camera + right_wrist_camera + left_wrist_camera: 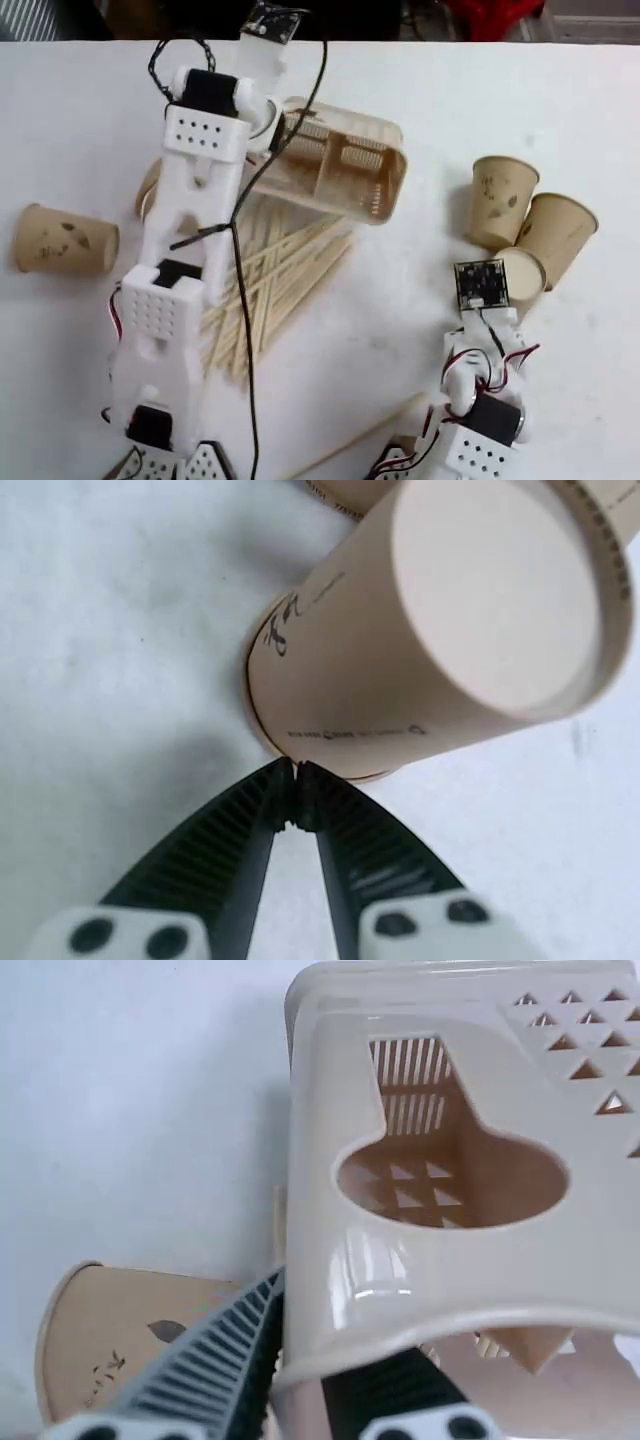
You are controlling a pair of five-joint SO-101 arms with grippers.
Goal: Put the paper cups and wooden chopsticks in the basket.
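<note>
Basket at the far middle of the table, tilted off its base, with the inside open to the high view. Pinched at one end wall by the left gripper, one finger outside and the other tucked inside, clamped on the plastic just below the handle hole. Probably held that way to set it upright or to bring its mouth to the sticks, though that is only a guess. Two slatted compartments inside, nothing seen in either.

Chopsticks fanned in a loose heap just near of the basket, far ends reaching its edge, partly covered by the left arm. None in the basket yet. Stray chopstick well apart from the heap, at the near edge between the two arms.

Upturned cup on the right side of the table, mouth down and base up. Right gripper pressed against its lower rim, fingers shut tip to tip. Cannot tell whether any paper is nipped between them. Likely a first attempt at getting hold of it. Second cup and third cup just beyond, close together and touching or nearly so.

Cup on its side far off at the left. Half-hidden cup just left of the basket, beside the left gripper. All five cups outside the basket, so the task is barely begun.
</note>
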